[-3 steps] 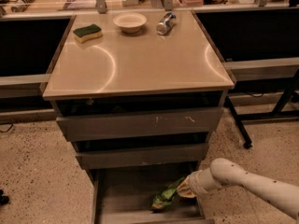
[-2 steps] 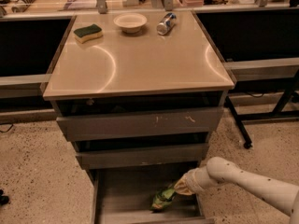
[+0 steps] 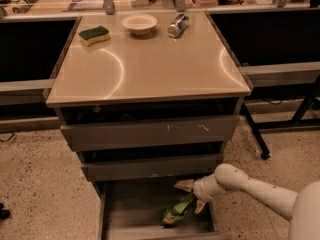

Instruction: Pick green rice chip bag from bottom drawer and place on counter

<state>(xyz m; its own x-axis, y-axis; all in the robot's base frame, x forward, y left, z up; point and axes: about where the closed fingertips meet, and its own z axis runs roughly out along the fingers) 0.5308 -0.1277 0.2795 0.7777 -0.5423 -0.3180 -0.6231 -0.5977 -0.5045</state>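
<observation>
The green rice chip bag (image 3: 176, 212) lies crumpled in the open bottom drawer (image 3: 131, 209), right of its middle. My gripper (image 3: 192, 196) reaches into the drawer from the right on a white arm. Its fingers (image 3: 184, 185) are spread apart, and the bag's upper end lies between them. The counter (image 3: 150, 69) is the glossy tan top of the grey cabinet, above the drawers.
On the counter's far edge stand a green-topped yellow sponge (image 3: 94, 34), a pale bowl (image 3: 139, 23) and a lying silver can (image 3: 177, 25). Two taller grey drawers (image 3: 150, 132) stick out slightly above the bottom one. A dark table leg (image 3: 256, 134) stands to the right.
My gripper has moved a little left and deeper into the drawer, its fingers opening wider around the bag's upper end. The bag has stayed where it lay.
</observation>
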